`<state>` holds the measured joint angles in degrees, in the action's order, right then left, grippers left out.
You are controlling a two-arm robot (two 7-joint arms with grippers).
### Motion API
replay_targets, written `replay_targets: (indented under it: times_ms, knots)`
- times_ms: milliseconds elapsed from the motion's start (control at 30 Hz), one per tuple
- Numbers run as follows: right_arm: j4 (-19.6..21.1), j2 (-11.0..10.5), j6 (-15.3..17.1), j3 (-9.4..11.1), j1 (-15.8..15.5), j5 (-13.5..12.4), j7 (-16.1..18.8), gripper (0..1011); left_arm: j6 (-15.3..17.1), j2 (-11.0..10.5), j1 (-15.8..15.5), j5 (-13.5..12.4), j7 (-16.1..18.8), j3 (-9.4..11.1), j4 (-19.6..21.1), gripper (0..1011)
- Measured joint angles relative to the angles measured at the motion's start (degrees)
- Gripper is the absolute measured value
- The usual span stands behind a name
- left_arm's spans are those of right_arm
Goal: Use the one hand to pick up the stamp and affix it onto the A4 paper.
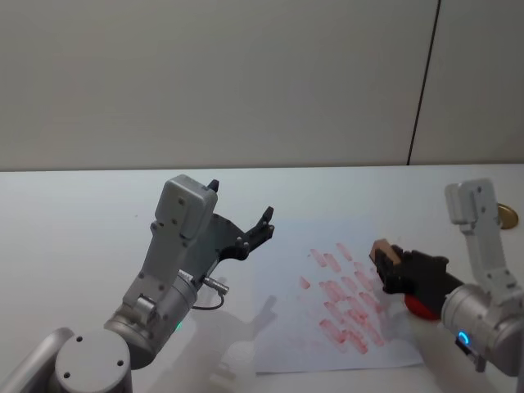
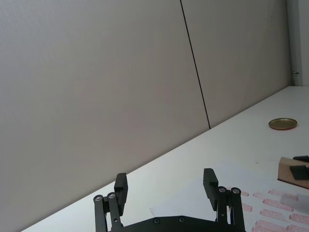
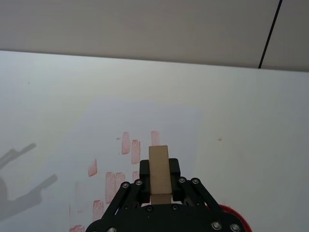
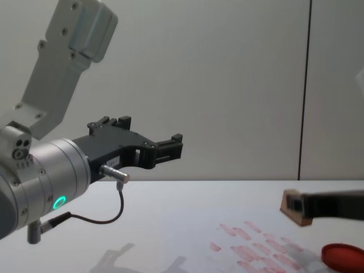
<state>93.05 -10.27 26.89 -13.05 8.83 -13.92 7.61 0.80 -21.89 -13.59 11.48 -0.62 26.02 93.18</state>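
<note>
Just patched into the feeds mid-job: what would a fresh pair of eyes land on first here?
The right gripper, shut on the tan wooden stamp, holds it in the air above the right side of the A4 paper, which carries rows of pink-red prints. The left gripper hangs open, raised over the table near the paper's left edge; a red ink pad lies by the paper's right edge.
</note>
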Motion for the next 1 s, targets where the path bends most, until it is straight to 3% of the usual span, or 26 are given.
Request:
replay_targets:
  times_ms: [367,1000]
  knots:
    - [-1.81,0.52,2.31,-0.6,-0.27,-0.49,0.32,220,0.0,0.0,0.0,0.0,0.0,0.0,0.0,993]
    - [-2.57,1.29,6.13,-1.26,-0.3,1.7,-2.1,219,0.0,0.0,0.0,0.0,0.0,0.0,0.0,993]
